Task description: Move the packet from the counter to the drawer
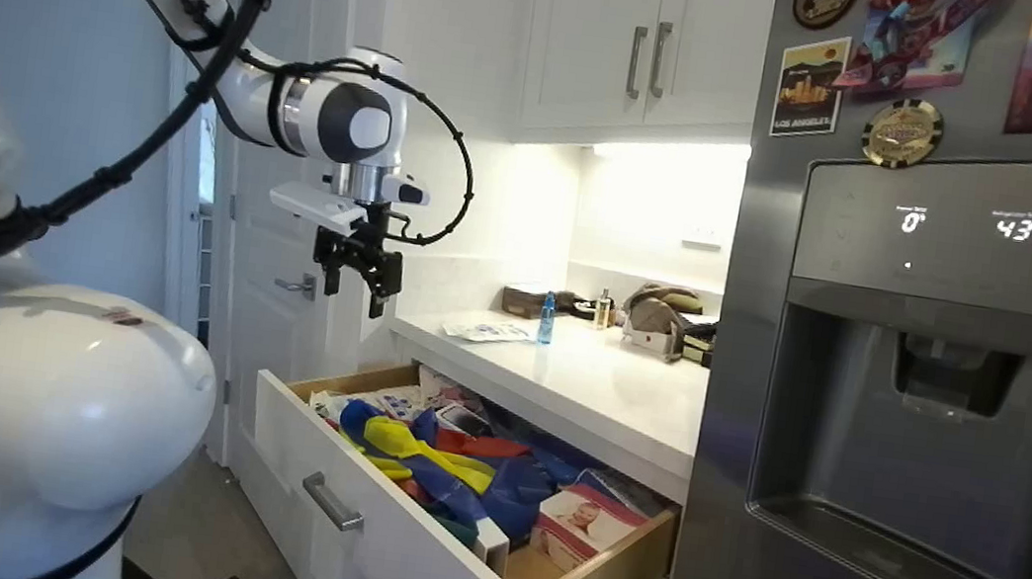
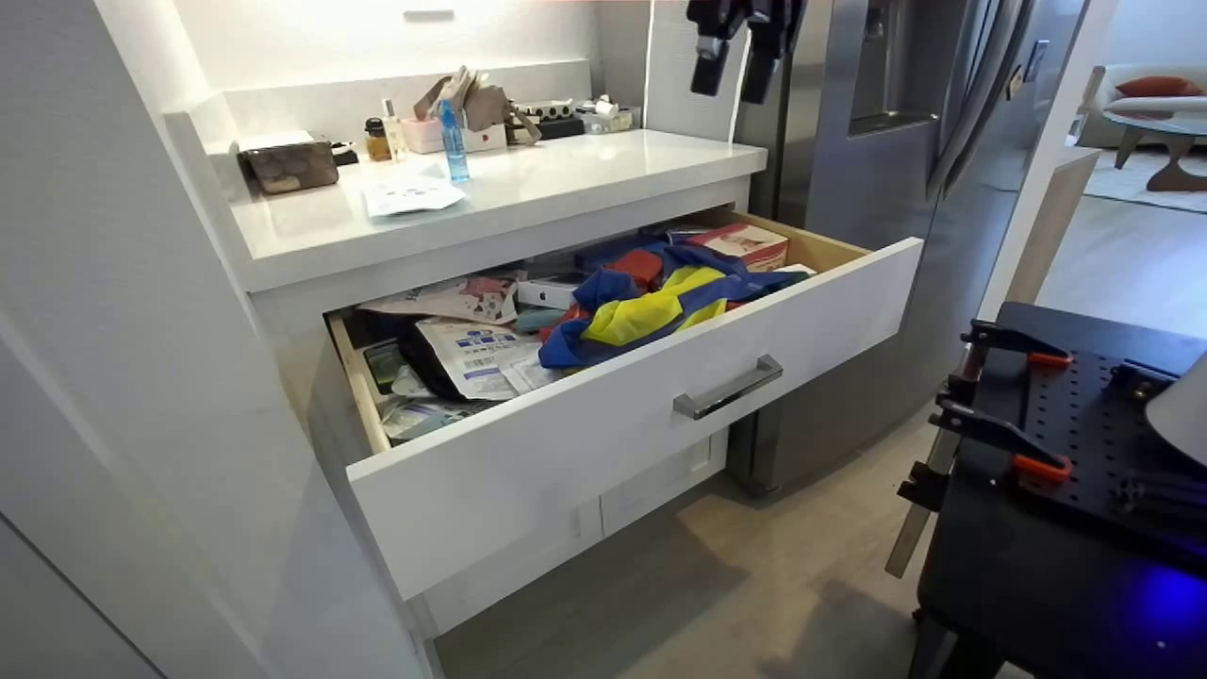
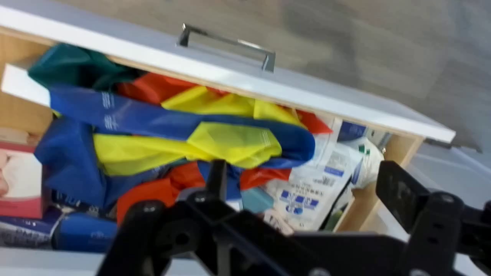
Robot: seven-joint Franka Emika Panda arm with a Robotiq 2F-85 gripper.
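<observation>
Packet [image 2: 412, 195], flat, white and lightly printed, lies on the long, smooth white counter [image 2: 585, 172], left of the upper centre in an exterior view. A slim translucent blue bottle [image 2: 454, 143] stands upright just beside it, and a brown rectangular case [image 2: 290, 168] sits further left on the same surface. Below the counter, the wide drawer [image 2: 585, 443], with flat white front and light wooden sides, stands pulled out across the centre of that frame. Inside it lie crumpled blue, yellow and red sheeting [image 3: 236, 143], a white printed pouch [image 3: 314, 186] right of centre in the wrist view, and a red-and-white box [image 3: 23, 180] at that view's left edge. The black two-fingered gripper [image 1: 356, 292], left of centre in an exterior view, hangs higher than the drawer, its fingers spread wide apart and nothing held between them. A dark grey steel refrigerator [image 1: 937, 310] with a recessed dispenser [image 1: 929, 483] fills the right of that frame, and the white robot arm [image 1: 54, 388] fills its left.
</observation>
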